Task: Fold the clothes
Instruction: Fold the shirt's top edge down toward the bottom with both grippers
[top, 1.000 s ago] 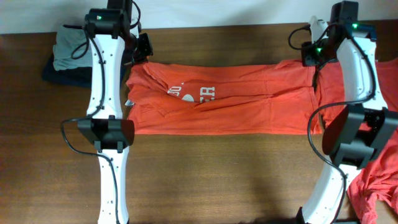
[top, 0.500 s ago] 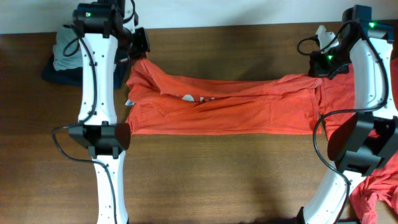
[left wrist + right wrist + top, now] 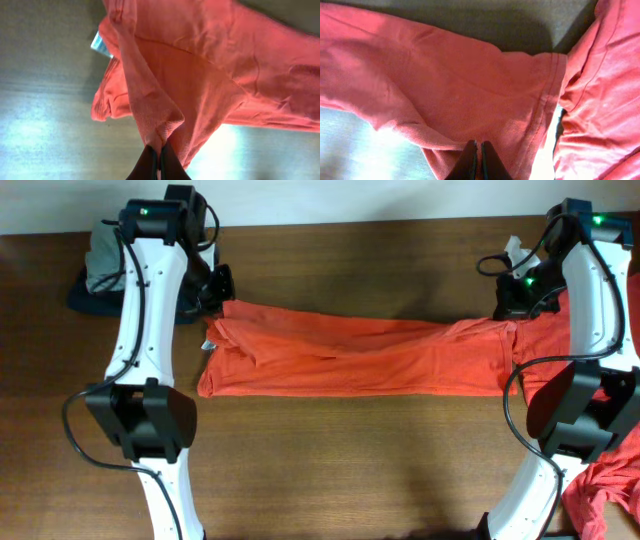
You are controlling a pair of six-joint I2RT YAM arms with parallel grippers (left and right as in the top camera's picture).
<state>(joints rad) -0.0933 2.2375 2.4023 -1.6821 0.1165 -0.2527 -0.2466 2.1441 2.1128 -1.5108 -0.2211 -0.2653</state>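
One orange-red T-shirt of the clothes (image 3: 350, 360) lies stretched as a long band across the middle of the table, plain side up, with its lettering hidden. My left gripper (image 3: 218, 290) is at its far left corner, shut on a pinched ridge of cloth. The left wrist view shows the dark fingertips (image 3: 159, 151) closed tight on that fold of the shirt (image 3: 210, 60). My right gripper (image 3: 512, 310) holds the far right corner. In the right wrist view its jaws (image 3: 479, 147) are shut on the shirt (image 3: 445, 80) near the hem.
A grey and dark pile of garments (image 3: 100, 270) lies at the back left corner. More orange-red clothes lie at the right edge (image 3: 615, 320) and the front right (image 3: 605, 490), and also show in the right wrist view (image 3: 605, 100). A white tag (image 3: 209, 345) sticks out at the shirt's left end.
Both grippers have carried the shirt's far edge toward the front. The cloth now folds over itself, and the white lettering seen earlier is covered.
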